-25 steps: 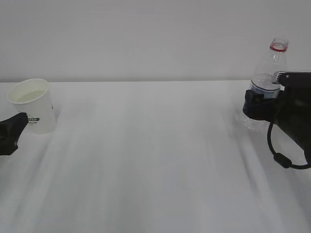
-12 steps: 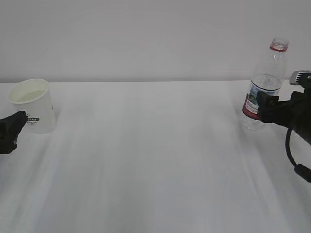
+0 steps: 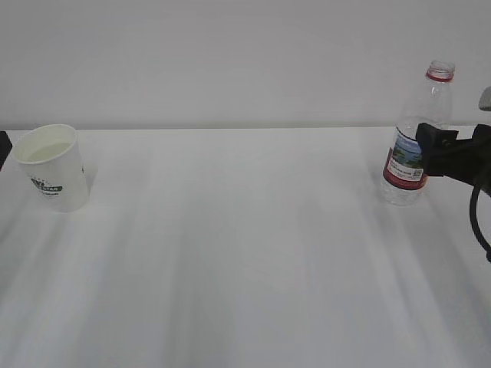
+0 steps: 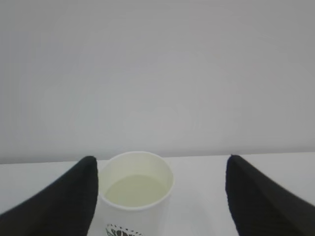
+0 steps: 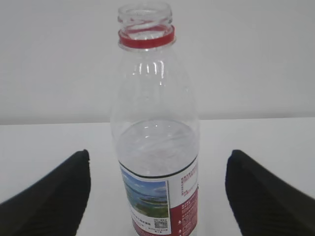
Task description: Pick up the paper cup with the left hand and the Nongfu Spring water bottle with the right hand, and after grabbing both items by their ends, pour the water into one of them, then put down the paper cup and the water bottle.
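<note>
Looking across the plain white table (image 3: 245,253) to a bare pale wall, we see the small white paper cup (image 3: 51,176) far left, holding clear liquid. Far right of it stands the uncapped clear plastic bottle (image 3: 414,138), partly filled. Our black left gripper (image 4: 160,196) and right gripper (image 5: 157,196) gape open, holding nothing.

Exterior view: slanted down from about chest height, facing the back wall across the white table (image 3: 245,253); paper cup (image 3: 52,178) at 9 o'clock, Nongfu Spring water bottle (image 3: 414,138) at 3 o'clock. Left wrist view: low, level, close behind the cup (image 4: 135,194), looking toward the wall. Right wrist view: same low level, close on the bottle (image 5: 153,132). Each wrist view shares only its own object with the exterior.
</note>
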### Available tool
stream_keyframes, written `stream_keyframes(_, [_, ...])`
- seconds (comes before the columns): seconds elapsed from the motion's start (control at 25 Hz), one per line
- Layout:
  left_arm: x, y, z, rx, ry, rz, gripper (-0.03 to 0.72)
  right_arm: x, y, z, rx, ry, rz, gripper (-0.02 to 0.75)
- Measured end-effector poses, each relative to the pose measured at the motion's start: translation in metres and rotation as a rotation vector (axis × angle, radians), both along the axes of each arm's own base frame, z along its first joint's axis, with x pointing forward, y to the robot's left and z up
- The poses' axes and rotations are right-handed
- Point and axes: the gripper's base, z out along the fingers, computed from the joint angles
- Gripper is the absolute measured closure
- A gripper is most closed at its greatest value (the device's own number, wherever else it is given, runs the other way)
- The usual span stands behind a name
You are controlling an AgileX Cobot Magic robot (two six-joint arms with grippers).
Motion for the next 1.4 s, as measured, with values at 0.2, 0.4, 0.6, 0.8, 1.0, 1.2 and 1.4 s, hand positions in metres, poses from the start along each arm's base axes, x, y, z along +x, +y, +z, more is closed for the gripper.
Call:
stream_keyframes(0.2, [-0.006,0.001,0.012,-0.003,-0.026,0.005,0.101,-0.005,0.0,0.013,0.006,-0.009,0.003,0.092])
stream_keyframes(0.4, [-0.009,0.002,0.018,0.0,-0.012,0.006,0.101,-0.011,-0.001,0.028,0.012,-0.021,0.006,0.094])
stream_keyframes(0.6, [-0.006,0.001,0.034,0.004,-0.008,0.009,0.101,-0.019,0.0,0.046,0.009,-0.058,0.022,0.099])
stream_keyframes(0.8, [-0.009,0.002,0.056,0.001,-0.039,0.012,0.101,-0.028,0.0,0.061,0.007,-0.068,0.034,0.109])
stream_keyframes(1.0, [-0.019,0.003,0.082,0.013,-0.072,0.015,0.101,-0.039,-0.001,0.075,0.01,-0.085,0.039,0.115])
stream_keyframes(1.2, [-0.035,0.005,0.111,0.035,-0.094,0.02,0.101,-0.05,-0.002,0.086,0.011,-0.097,0.044,0.125])
stream_keyframes(1.4, [-0.06,0.008,0.125,0.047,-0.101,0.023,0.101,-0.063,-0.003,0.095,0.008,-0.075,0.052,0.129])
